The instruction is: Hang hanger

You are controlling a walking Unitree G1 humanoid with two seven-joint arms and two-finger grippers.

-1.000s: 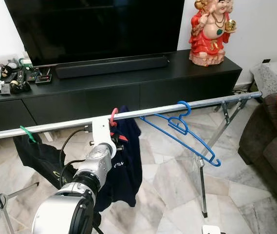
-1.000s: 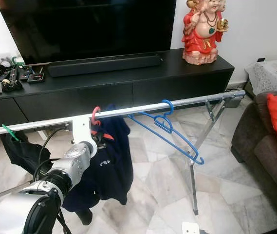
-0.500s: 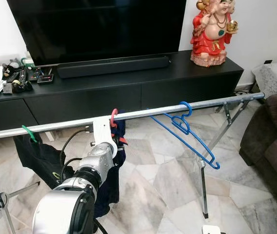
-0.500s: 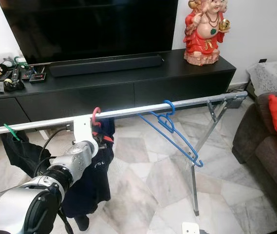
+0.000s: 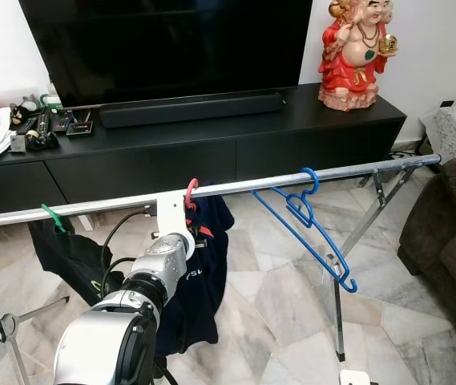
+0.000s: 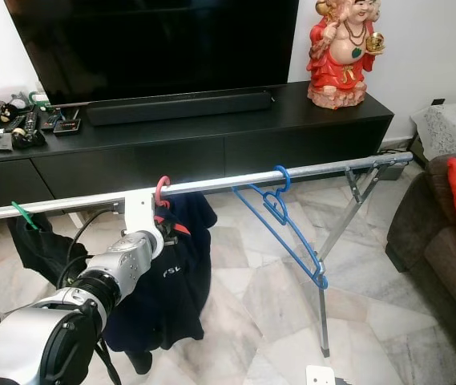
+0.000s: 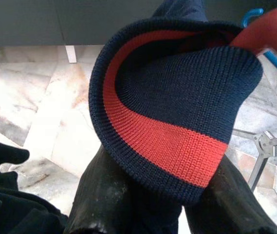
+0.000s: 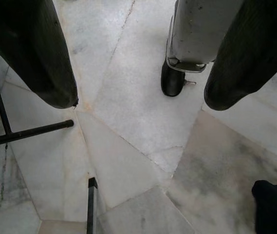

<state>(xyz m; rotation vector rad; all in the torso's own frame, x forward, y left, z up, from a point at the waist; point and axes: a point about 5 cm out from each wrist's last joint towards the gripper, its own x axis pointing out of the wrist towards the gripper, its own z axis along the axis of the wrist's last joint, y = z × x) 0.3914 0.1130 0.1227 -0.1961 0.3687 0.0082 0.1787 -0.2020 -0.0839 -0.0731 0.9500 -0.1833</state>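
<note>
On the silver rail (image 5: 244, 186) of the drying rack, a pink hanger (image 5: 189, 192) is hooked, carrying a navy shirt (image 5: 199, 281) whose red-striped collar (image 7: 177, 126) is pinched by the left gripper (image 7: 153, 214). A blue hanger (image 5: 308, 224) and a green hanger (image 5: 51, 216) with a black garment (image 5: 71, 257) are hung either side. The right gripper (image 8: 138, 53) is held spread above the marble floor (image 8: 128, 146).

White lettering on the navy garment (image 6: 171, 277), too small and creased for reading.
</note>
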